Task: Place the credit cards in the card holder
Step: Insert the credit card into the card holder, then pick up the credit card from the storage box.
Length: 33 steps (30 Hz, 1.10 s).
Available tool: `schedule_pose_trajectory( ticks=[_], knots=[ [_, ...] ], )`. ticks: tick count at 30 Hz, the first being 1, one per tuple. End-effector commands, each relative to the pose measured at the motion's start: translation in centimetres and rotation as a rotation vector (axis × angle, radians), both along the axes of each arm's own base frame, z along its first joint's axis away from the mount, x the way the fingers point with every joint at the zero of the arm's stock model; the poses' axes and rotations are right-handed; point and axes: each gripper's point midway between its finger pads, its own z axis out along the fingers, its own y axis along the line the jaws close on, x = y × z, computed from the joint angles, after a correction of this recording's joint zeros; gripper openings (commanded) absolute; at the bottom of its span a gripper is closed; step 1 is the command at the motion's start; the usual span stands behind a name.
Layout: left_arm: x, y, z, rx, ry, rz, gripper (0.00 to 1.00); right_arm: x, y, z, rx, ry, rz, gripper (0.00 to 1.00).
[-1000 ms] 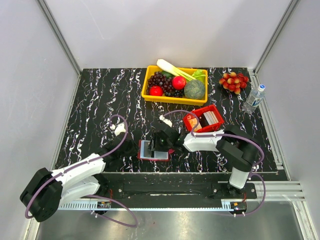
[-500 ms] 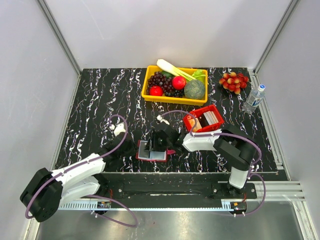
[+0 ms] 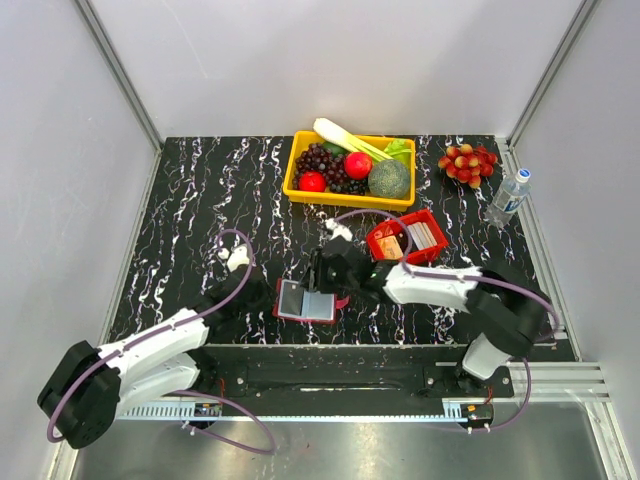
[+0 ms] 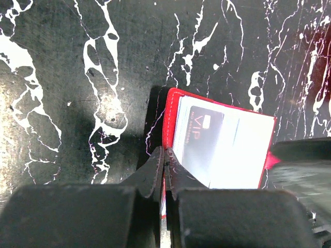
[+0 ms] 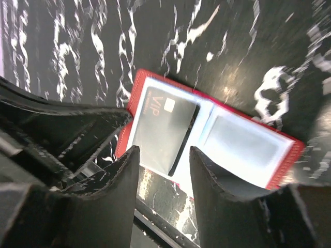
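Note:
The dark red card holder [image 3: 318, 305] lies open near the table's front, its pale inner faces up. A black card [image 5: 165, 124] marked VIP lies in its left pocket and also shows in the left wrist view [image 4: 199, 135]. My left gripper [image 4: 165, 155] is shut on the holder's left red edge [image 4: 170, 116]. My right gripper [image 5: 164, 154] is open and empty, hovering just above the holder [image 5: 243, 139]; in the top view it [image 3: 328, 272] is at the holder's far side. A tan-orange card [image 3: 391, 246] and whitish cards [image 3: 424, 236] stand in the red tray.
The bright red tray [image 3: 432, 255] stands right of the holder. A yellow bin [image 3: 296, 170] of fruit and vegetables stands at the back. Red grapes [image 3: 466, 162] and a water bottle [image 3: 508, 197] are at the back right. The table's front edge is just below the holder.
My right gripper has drawn back to just above the holder's far side, leaving the black card in it. Its arm has swung out rightward. My left gripper still holds the holder's edge.

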Motion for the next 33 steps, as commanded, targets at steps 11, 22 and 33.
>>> schedule_pose_trajectory(
  ticks=[11,22,33],
  knots=[
    [1.2,-1.0,2.7,-0.043,-0.078,-0.018,0.0,12.3,-21.5,7.2,-0.523,-0.312,-0.354,0.5],
    [1.5,-1.4,2.8,-0.041,-0.077,-0.033,0.0,16.3,-26.4,3.2,-0.771,-0.216,-0.308,0.51],
    [1.7,-1.2,2.6,-0.036,-0.076,-0.031,0.0,16.8,-29.1,1.5,-0.981,-0.176,-0.308,0.51]
  ],
)
